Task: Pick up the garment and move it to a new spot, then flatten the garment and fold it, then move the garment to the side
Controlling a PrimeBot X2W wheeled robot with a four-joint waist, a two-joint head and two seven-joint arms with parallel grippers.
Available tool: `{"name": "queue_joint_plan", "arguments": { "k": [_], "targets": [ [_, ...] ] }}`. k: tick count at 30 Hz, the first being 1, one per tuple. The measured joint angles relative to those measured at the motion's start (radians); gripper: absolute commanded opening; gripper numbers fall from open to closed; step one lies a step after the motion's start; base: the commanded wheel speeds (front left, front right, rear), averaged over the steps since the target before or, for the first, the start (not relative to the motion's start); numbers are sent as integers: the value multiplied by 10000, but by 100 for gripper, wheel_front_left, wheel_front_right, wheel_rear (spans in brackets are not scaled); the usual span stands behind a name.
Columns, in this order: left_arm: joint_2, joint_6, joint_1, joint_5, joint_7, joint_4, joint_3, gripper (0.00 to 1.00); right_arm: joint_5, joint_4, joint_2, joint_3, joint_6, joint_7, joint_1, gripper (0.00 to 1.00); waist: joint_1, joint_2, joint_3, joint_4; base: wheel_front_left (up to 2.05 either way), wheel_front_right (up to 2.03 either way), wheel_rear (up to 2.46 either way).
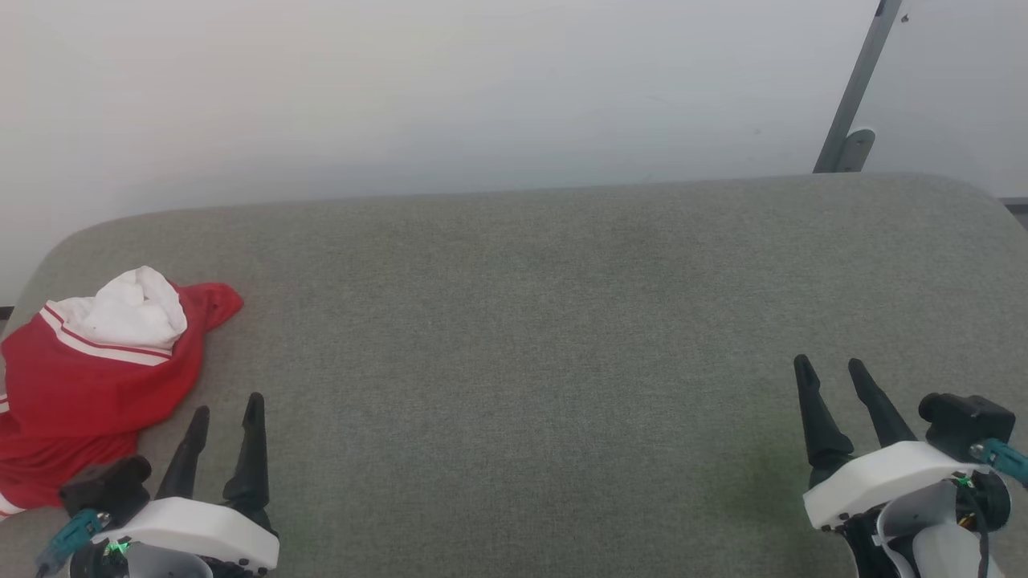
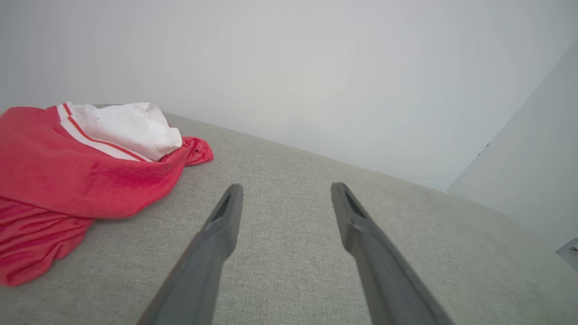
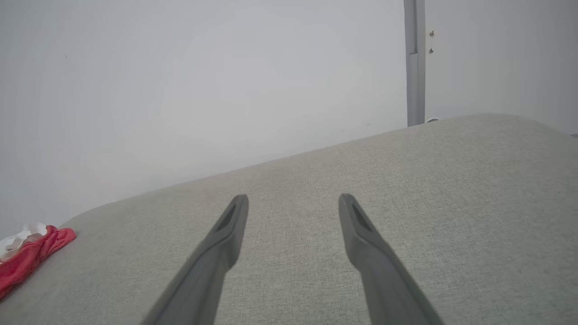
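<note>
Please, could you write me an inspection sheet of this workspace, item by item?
Surface: grey fabric surface, rounded corners.
Job's things: red and white garment, crumpled in a heap at the left edge, not held.
Clutter: nothing seen.
Grippers: left tool open, fingers apart from the garment; right tool open, over the right side.
Cables: dark cable at the right wrist.
Surroundings: pale wall; grey post at far right.
</note>
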Motion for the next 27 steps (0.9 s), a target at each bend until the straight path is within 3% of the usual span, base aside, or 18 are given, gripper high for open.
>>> {"name": "queue_joint_plan", "arguments": {
  "k": [27],
  "targets": [
    [171,-56,-1,1461,-479,111,27,100,-1724,19,-52,59,0,-453,-92,100,-1,0,-94,-89,0,0,0]
  ]
}}
